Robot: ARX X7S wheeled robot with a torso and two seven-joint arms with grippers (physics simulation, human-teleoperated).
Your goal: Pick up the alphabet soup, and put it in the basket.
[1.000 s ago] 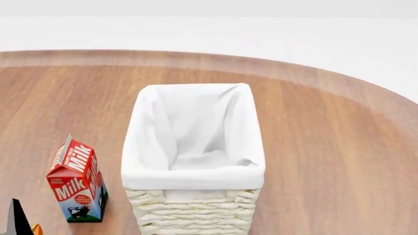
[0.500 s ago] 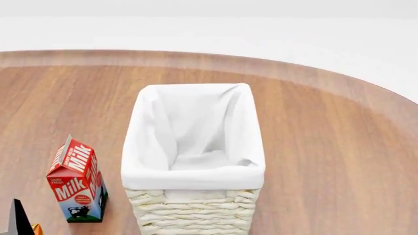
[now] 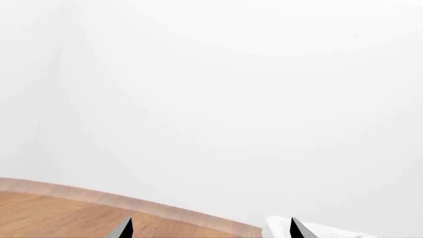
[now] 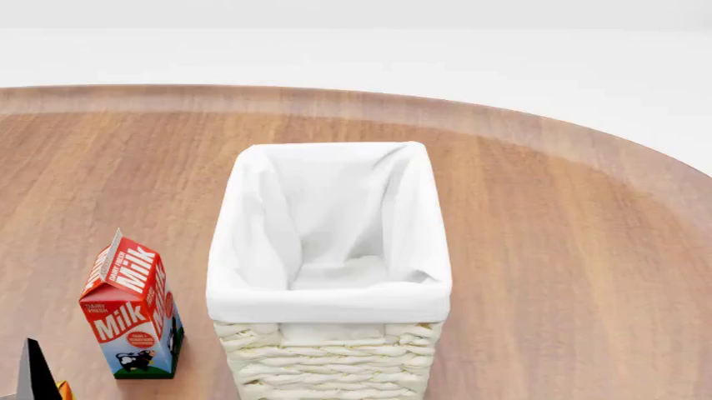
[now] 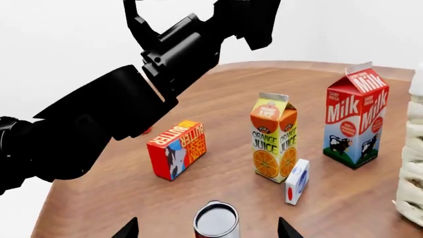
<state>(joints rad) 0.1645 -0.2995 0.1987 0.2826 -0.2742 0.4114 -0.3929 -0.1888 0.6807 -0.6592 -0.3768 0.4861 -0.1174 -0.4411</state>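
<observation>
Almost nothing changed since a moment ago: the basket (image 4: 329,250) stays empty. My right gripper (image 5: 207,229), fingers apart, hovers around the alphabet soup (image 5: 215,221); my left gripper (image 3: 210,229) is open too.

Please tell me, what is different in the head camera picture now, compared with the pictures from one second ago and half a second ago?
Almost nothing changed. The dark tip at the lower left corner of the head view sits slightly further right than one second ago. Nothing was grasped or released. The basket, the milk carton and the table stayed in place.
</observation>
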